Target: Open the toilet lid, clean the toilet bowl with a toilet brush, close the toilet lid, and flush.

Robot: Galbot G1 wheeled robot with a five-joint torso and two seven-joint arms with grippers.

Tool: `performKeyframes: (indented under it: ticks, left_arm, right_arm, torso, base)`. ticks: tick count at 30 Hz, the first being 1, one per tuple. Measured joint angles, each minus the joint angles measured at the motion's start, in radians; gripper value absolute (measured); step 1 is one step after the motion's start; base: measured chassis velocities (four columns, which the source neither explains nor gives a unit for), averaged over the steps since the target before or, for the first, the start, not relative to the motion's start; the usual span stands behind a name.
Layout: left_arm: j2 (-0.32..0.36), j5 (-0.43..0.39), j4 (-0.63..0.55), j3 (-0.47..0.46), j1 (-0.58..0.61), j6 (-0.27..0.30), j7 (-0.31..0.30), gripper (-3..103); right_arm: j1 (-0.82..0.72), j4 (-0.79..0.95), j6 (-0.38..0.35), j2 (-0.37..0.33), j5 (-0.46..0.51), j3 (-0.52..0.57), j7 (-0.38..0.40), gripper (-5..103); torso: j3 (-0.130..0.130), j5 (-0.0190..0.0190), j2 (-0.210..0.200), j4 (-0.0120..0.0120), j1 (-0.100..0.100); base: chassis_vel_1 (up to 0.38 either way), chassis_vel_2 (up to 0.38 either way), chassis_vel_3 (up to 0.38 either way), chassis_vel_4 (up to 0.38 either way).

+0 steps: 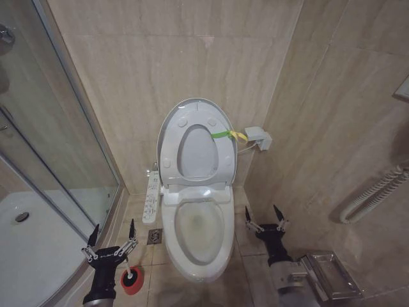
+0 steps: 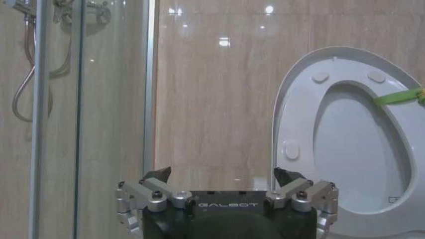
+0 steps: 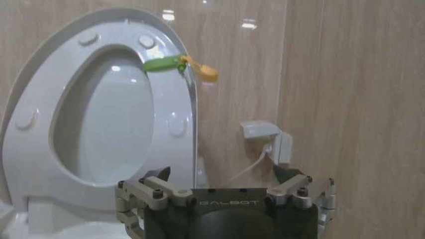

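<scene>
The toilet lid looked like glossy white plastic, smooth, with a green-yellow strap of what seemed soft plastic or cloth at its edge. Below it, the toilet bowl was shiny white ceramic, dulled inside by brownish stains. Behind the lid, the wall tiles were polished beige stone, throwing back lamp glare. Beside the bowl, the shower screen was clear glass in a bright metal frame. The left tool and right tool showed matt black bodies with brushed silver metal links. The red plunger cup appeared to be smooth rubber.
</scene>
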Motion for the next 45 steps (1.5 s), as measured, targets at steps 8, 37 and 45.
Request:
performKeyframes:
  ticks: [8,37,45]
  left_arm:
    - [0.000,0.000,0.000,0.000,0.000,0.000,0.000,100]
    - [0.000,0.000,0.000,0.000,0.000,0.000,0.000,100]
    - [0.000,0.000,0.000,0.000,0.000,0.000,0.000,100]
  right_arm:
    - [0.036,0.019,0.001,-0.009,0.020,0.005,-0.004,100]
    - [0.107,-0.033,0.087,-0.011,0.081,0.028,-0.035,100]
    - [0.157,-0.060,0.077,0.002,0.032,0.038,0.018,100]
  torso:
    - [0.000,0.0000,0.000,0.0000,0.000]
    - [0.000,-0.0001,0.000,-0.0001,0.001]
    - [0.000,0.0002,0.000,-0.0002,0.000]
  base:
    - [0.000,0.000,0.000,0.000]
    - [-0.020,0.033,0.022,-0.025]
    - [-0.014,0.013,0.018,-0.013]
